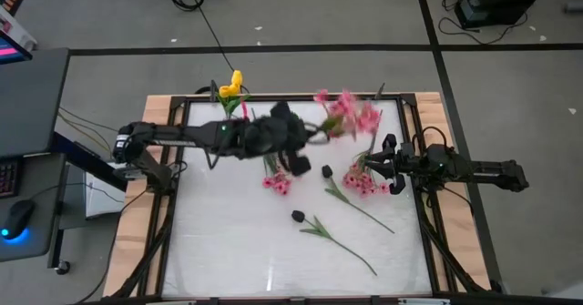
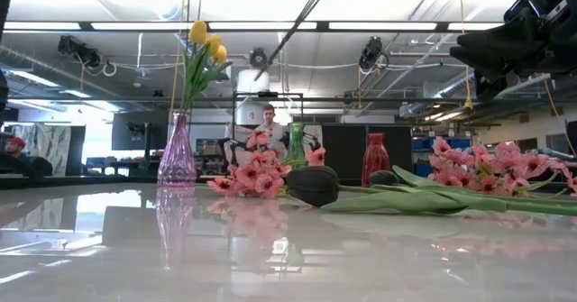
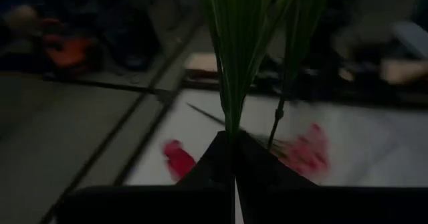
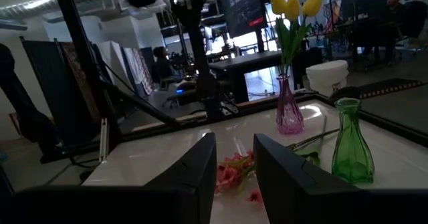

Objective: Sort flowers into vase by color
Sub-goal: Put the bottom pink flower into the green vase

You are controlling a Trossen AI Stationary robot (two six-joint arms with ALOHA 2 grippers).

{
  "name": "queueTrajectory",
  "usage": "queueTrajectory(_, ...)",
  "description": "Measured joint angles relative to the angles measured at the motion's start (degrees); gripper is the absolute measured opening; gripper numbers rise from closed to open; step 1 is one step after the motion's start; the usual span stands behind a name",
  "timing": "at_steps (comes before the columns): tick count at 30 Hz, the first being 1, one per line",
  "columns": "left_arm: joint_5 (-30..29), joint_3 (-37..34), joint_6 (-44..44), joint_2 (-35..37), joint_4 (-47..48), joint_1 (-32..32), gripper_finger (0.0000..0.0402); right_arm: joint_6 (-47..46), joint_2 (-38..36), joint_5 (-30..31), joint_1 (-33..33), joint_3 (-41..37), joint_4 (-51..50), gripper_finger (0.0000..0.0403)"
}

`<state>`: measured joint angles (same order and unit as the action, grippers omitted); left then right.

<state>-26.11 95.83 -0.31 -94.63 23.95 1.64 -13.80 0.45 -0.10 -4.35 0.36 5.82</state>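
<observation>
A glossy white table (image 1: 237, 250) framed in pale wood fills the middle of a workshop with grey flooring; nearest the front edge a dark tulip (image 1: 298, 216) lies on its side, its green stem trailing toward the right front; beyond it a second dark tulip (image 1: 326, 170) rests beside a loose cluster of pink blossoms (image 1: 276, 184); at the right side another pink spray (image 1: 362, 181) lies flat, well below the right gripper (image 1: 393, 167), whose fingers stand partly apart with nothing seen between them; over the table's centre the left gripper (image 3: 234, 158) is clenched on green flower stems (image 3: 231, 63), carrying a pink spray (image 1: 349, 114) aloft toward the far edge; at the far left stands a purple glass vase (image 2: 177, 153) holding yellow tulips (image 2: 206, 41); a green vase (image 4: 352, 142) and a red vase (image 2: 375, 158) stand empty along the far rim; behind, a person (image 2: 268, 117) is seen in the room.
</observation>
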Motion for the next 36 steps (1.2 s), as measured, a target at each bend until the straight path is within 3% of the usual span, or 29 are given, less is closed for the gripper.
queueTrajectory(5,-0.2,-0.1,1.4,0.4,-2.1,-5.8,0.0007,0.0,0.0,0.0,0.0,0.0,0.1,0.0110)
queueTrajectory(17,1.9,-0.1,0.5,0.9,-20.9,-18.1,0.0009,0.0,0.0,0.0,0.0,0.0,0.1,0.0110)
queueTrajectory(29,1.9,-5.9,-2.3,0.9,-31.0,-19.8,0.0011,0.0,0.0,0.0,0.0,0.0,0.1,0.0110)
queueTrajectory(36,1.7,-7.3,-3.2,0.8,-31.0,-21.7,0.0011,0.0,0.0,0.0,0.0,0.0,0.1,0.0110)
